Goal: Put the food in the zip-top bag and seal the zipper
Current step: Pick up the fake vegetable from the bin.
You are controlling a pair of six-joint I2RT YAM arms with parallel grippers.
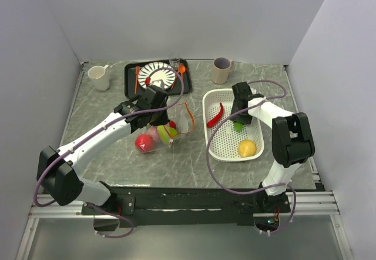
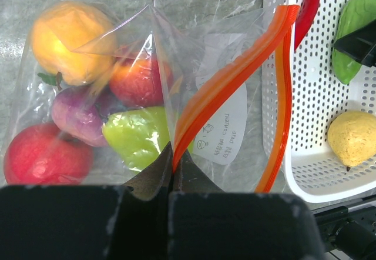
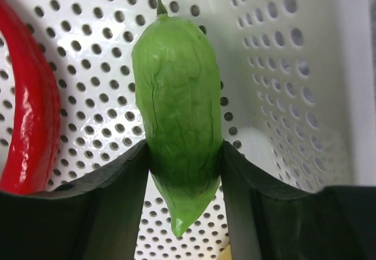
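Note:
The clear zip-top bag (image 2: 194,54) lies on the table left of the white basket (image 2: 311,172). It holds an orange fruit (image 2: 67,39), a red apple (image 2: 44,160), a purple vegetable (image 2: 76,116) and a light green pepper (image 2: 138,136). My left gripper (image 2: 172,166) is shut on the orange-red zipper (image 2: 235,72), holding the bag's mouth up. Inside the basket (image 3: 282,95), my right gripper (image 3: 184,160) is shut on a green pepper (image 3: 179,107), with both fingers pressing its sides. A red chili (image 3: 32,125) lies left of it, and a yellow fruit (image 1: 247,148) sits nearer me.
A black tray (image 1: 130,86) at the back holds a plate, a glass and orange cutlery. A white mug (image 1: 100,77) stands at the back left and a beige cup (image 1: 221,70) at the back right. Walls enclose the table on three sides.

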